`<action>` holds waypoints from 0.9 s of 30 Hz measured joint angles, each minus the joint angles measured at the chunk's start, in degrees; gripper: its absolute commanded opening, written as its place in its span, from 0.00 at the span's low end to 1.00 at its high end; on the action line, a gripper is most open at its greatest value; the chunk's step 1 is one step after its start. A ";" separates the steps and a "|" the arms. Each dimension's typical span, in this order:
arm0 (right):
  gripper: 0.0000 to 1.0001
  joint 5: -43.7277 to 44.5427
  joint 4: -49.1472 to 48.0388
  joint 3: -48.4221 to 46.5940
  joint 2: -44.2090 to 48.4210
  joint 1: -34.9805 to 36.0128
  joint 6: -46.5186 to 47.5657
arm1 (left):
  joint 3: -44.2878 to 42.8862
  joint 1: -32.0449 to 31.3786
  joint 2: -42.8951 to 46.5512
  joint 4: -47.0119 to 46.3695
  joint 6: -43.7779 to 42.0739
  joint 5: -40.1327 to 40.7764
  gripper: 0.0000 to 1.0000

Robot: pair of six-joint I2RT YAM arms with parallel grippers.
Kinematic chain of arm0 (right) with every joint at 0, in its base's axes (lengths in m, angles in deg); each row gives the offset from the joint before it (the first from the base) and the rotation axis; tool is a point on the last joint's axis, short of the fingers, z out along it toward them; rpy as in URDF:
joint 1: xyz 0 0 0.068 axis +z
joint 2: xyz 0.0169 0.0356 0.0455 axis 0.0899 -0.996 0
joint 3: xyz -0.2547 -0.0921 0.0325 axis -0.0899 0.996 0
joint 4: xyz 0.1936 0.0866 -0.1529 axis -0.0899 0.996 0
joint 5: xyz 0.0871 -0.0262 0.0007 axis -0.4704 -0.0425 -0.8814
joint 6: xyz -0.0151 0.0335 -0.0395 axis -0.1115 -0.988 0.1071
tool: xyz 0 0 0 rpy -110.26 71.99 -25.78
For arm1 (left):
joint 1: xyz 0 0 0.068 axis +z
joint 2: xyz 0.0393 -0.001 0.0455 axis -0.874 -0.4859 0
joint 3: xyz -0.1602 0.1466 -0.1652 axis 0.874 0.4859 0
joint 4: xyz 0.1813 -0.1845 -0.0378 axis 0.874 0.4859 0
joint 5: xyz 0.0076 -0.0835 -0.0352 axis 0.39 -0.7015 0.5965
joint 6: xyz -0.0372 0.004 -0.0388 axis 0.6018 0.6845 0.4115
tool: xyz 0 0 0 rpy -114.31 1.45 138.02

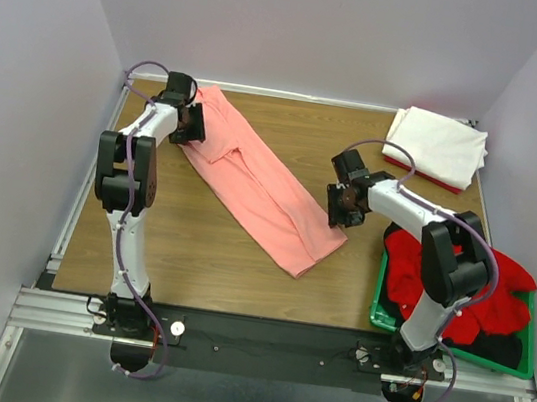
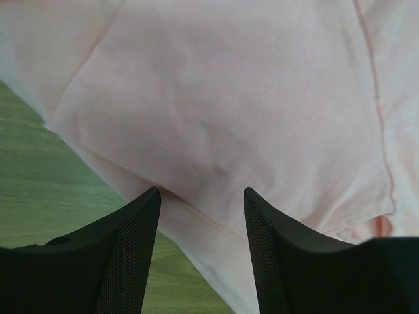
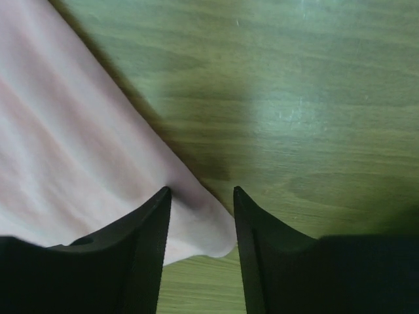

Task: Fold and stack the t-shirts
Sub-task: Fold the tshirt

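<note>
Salmon-pink t-shirt (image 1: 261, 185) in a long strip across table (image 1: 190, 250), left claw (image 2: 201, 191) released over far end, right claw (image 3: 201, 190) released – straddling hem corner

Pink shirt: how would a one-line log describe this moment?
pink shirt: long strip on table | left fingers: open, at far end | right fingers: open, at near corner

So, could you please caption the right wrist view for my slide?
Open right gripper framing a corner of the salmon-pink t-shirt on the wooden table.

Top view looks down; wrist views closely share the pink shirt (image 1: 261, 185).
</note>
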 measured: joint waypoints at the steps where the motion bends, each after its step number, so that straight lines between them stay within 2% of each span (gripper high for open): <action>1: 0.47 0.09 -0.07 0.96 0.07 -0.07 0.04 | 0.63 0.00 -0.37 -0.07 0.07 0.00 0.62; 5: 0.39 -0.11 -0.59 4.55 0.98 -0.24 -0.02 | 1.33 0.00 -1.57 -0.61 0.37 -0.07 0.62; 7: 0.26 -0.26 -0.83 5.73 1.90 -0.24 -0.15 | 1.20 0.00 -1.77 -0.63 0.39 -0.07 0.62; 8: 0.13 -0.68 -1.20 6.49 2.47 -0.24 -0.35 | 0.94 0.00 -1.97 -0.68 0.39 -0.07 0.62; 10: 0.06 -1.33 -1.79 7.37 3.10 -0.22 -0.66 | 0.17 0.00 -2.54 -0.68 0.37 -0.11 0.62; 17: 0.03 -7.06 -3.43 12.31 6.91 -0.26 -1.31 | -5.44 -1.88 -6.12 0.15 -0.52 -0.20 0.62; 27: 0.03 -18.97 -2.69 18.40 10.95 0.04 -3.13 | -19.34 -8.59 -14.58 2.21 -3.61 -0.24 0.62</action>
